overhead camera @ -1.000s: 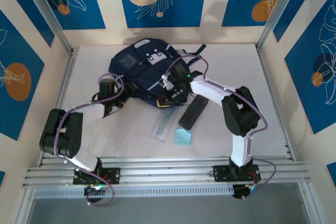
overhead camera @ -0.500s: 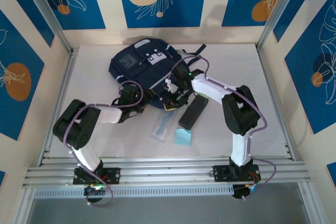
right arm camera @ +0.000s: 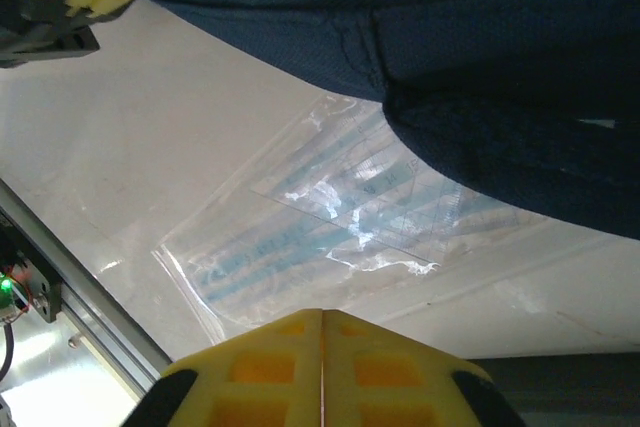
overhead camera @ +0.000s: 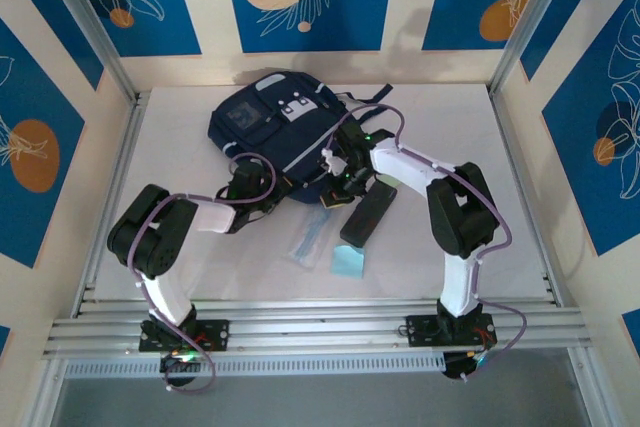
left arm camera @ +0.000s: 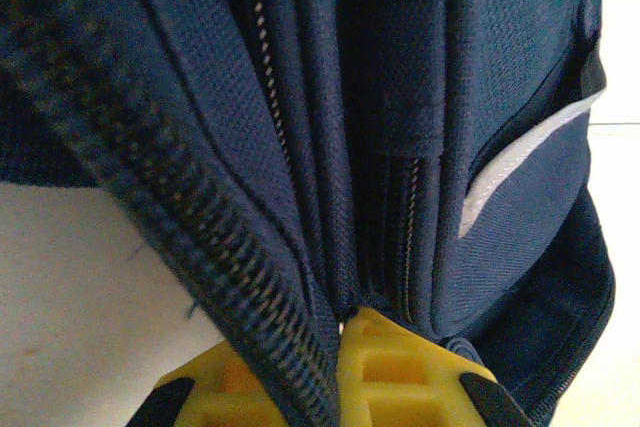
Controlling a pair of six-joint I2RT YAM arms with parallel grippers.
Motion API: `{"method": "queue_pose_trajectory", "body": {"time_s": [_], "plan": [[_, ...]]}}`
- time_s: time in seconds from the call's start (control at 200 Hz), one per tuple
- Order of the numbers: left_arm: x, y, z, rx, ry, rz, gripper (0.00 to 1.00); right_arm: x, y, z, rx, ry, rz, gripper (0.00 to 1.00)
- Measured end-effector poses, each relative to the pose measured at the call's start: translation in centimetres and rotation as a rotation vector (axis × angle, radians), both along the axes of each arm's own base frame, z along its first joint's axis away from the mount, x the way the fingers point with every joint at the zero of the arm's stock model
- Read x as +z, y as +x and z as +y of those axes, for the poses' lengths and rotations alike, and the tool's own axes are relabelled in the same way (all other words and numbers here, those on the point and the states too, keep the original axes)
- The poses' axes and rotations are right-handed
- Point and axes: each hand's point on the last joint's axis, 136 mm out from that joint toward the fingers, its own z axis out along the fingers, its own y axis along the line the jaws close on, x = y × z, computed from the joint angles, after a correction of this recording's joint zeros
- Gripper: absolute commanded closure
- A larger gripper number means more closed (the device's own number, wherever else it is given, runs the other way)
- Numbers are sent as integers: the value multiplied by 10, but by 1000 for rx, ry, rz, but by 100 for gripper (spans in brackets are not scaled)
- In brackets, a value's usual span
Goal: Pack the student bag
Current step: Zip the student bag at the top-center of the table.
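On the tabletop (overhead camera: 450,137), the left pincer (left arm camera: 338,347) clamps the near zipper edge of the student bag (overhead camera: 262,122), which lies far-centre, likely to hold its mouth open; rightward, the right pincer (right arm camera: 322,332), closed and empty, faces a clear pouch (right arm camera: 330,217).

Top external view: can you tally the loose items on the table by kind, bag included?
navy backpack: 1
black oblong case: 1
clear plastic pouch: 1
light blue flat pad: 1
Total: 4
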Motion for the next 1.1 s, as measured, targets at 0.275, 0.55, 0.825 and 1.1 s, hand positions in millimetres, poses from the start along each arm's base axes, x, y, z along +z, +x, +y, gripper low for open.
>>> {"method": "queue_pose_trajectory", "body": {"time_s": [0.275,0.55,0.825,1.1], "plan": [[9,-8,3,-142,175,-45,93,35,36,20,-18,43,-170,60],[13,-17,6,-227,264,-76,91,24,57,57,27,39,-229,55],[15,-16,5,-226,245,-75,91,-5,47,71,48,-27,-215,60],[25,-15,10,-201,214,-79,91,-22,59,61,-80,-86,-221,92]]}}
